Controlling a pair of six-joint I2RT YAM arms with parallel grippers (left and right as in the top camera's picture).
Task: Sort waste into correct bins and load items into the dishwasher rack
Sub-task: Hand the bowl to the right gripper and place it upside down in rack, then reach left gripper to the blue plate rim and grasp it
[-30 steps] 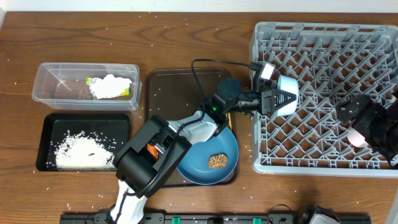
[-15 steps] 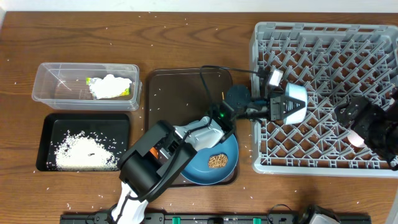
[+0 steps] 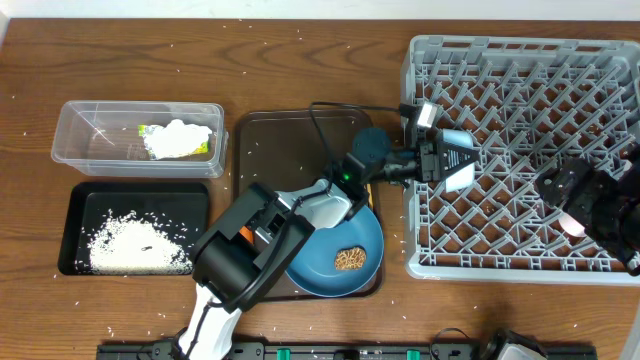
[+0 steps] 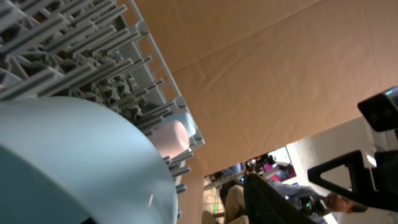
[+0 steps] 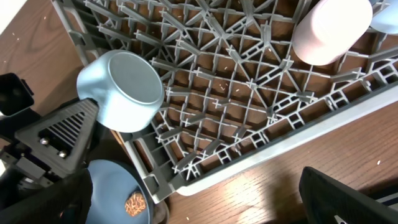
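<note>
**While a Blue Cup Lies in the Rack, One Claw Gapes**

Where I stand, the wooden table [image 3: 300,60] fills the view, and a tan panel wall [image 4: 261,74] rises beyond. The grey dishwasher rack [image 3: 520,60] sits at its right end. Beside it, the brown serving tray [image 3: 290,140] bears the blue plate [image 3: 320,270] with a brown food chunk [image 3: 349,261]. Farther left, the clear tub [image 3: 80,115] holds the napkin [image 3: 180,138] and yellow wrapper [image 3: 148,130]. The black tray [image 3: 75,200] holds rice [image 3: 130,245], with more grains strewn over the wood. The light blue cup [image 3: 463,180] lies on its side inside the rack's left edge, at the left gripper [image 3: 448,160]; whether it is gripped or let go, I cannot tell. The right gripper [image 5: 196,193] gapes wide, holding nothing, near the pinkish cup [image 5: 326,28].
</note>
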